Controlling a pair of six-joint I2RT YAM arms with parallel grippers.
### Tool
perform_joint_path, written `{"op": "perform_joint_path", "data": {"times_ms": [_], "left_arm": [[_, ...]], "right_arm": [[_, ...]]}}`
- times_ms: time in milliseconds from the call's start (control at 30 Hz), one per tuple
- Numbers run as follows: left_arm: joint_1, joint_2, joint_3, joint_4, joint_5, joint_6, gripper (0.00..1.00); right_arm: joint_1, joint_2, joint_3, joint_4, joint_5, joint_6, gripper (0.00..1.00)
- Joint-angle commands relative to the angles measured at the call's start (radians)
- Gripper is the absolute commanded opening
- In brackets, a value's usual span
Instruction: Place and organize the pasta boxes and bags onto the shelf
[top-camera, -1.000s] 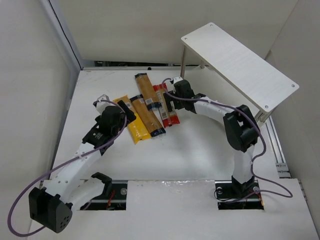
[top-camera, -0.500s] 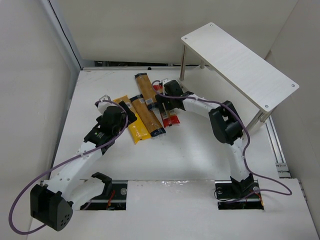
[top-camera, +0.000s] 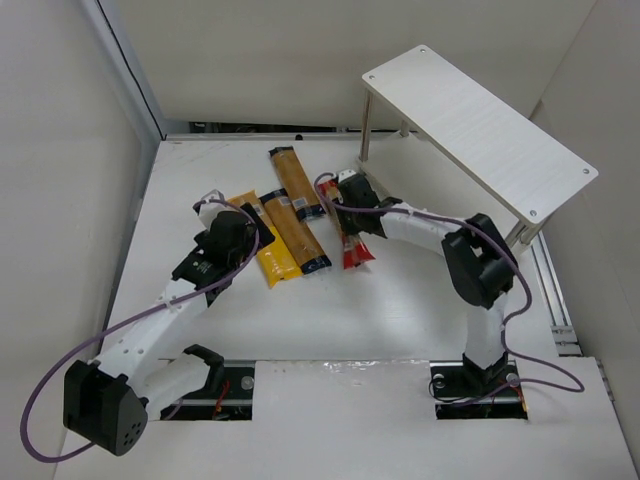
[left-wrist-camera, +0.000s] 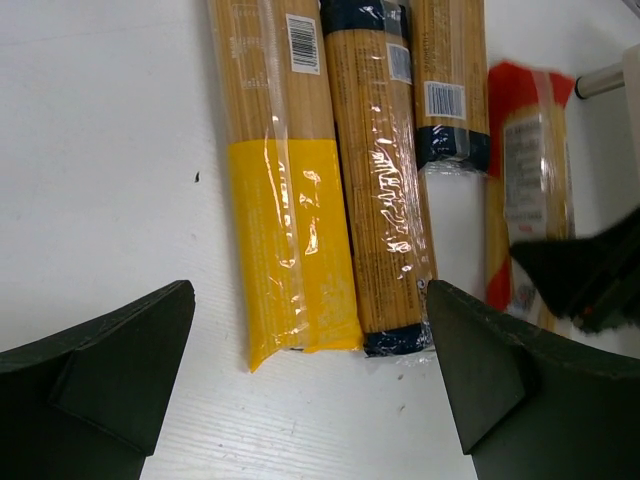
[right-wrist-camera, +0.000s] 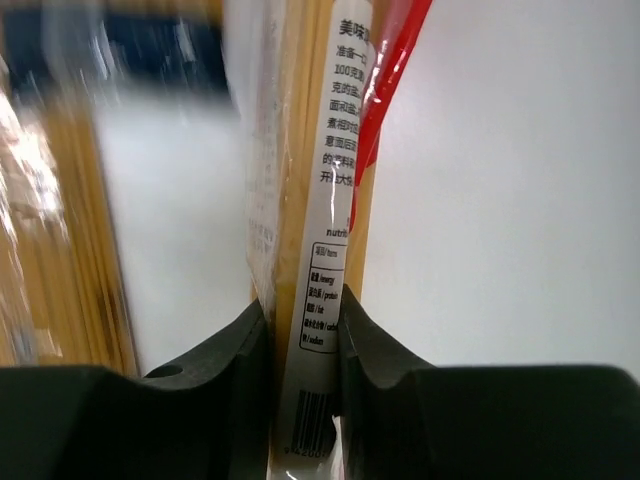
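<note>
The task is barely begun: no pack lies on the shelf (top-camera: 480, 130) yet. The right gripper (right-wrist-camera: 305, 320) has its jaws clamped on the slim red-and-white spaghetti pack (right-wrist-camera: 325, 230), low over the counter (top-camera: 400, 300) just left of the shelf's legs. The yellow bag (left-wrist-camera: 290, 230) and two orange-brown packs (left-wrist-camera: 375, 190) lie farther left of the shelf, below the left gripper (left-wrist-camera: 308, 300), whose jaws hang wide apart, holding nothing.

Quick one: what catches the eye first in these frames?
The right gripper has its fingers shut on the slim red-and-white pack, mid-table. Left of it, the yellow bag and two orange-brown packs lie side by side under the open left gripper. The white shelf at far right carries no pack.
</note>
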Motion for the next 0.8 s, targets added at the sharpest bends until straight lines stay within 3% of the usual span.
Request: {"op": "perform_joint_path", "data": {"times_ms": [0, 167, 267, 300, 400, 433, 500, 533, 767], "left_arm": [[-0.001, 0.005, 0.01, 0.035, -0.016, 0.015, 1.0], [-0.001, 0.015, 0.01, 0.046, -0.007, 0.015, 1.0], [-0.001, 0.015, 0.01, 0.055, 0.004, 0.015, 1.0], [-0.001, 0.024, 0.01, 0.055, 0.013, 0.015, 1.0], [-0.001, 0.025, 0.01, 0.055, 0.013, 0.024, 1.0], [-0.001, 0.025, 0.01, 0.055, 0.013, 0.024, 1.0], [-0.001, 0.025, 0.021, 0.055, 0.013, 0.024, 1.0], [-0.001, 0.035, 0.03, 0.046, 0.013, 0.024, 1.0], [-0.001, 0.045, 0.039, 0.037, -0.005, 0.033, 1.0]], "right_arm": [[0.123, -0.212, -0.095, 0.03, 0.274, 0.076, 0.0], [0.258, -0.422, -0.198, 0.026, 0.7, 0.302, 0.0], [0.28, -0.435, -0.18, -0.109, 0.893, 0.448, 0.0], [0.28, -0.415, -0.141, -0.269, 1.0, 0.607, 0.0], [0.28, -0.293, 0.016, -0.586, 1.142, 0.86, 0.0], [0.269, -0.247, 0.069, -0.866, 1.176, 1.082, 0.0], [0.209, -0.144, 0.174, -1.157, 1.208, 1.348, 0.0], [0.186, -0.096, 0.198, -1.158, 1.208, 1.289, 0.0], [0.016, -0.082, 0.18, -1.158, 1.211, 1.27, 0.0]]}}
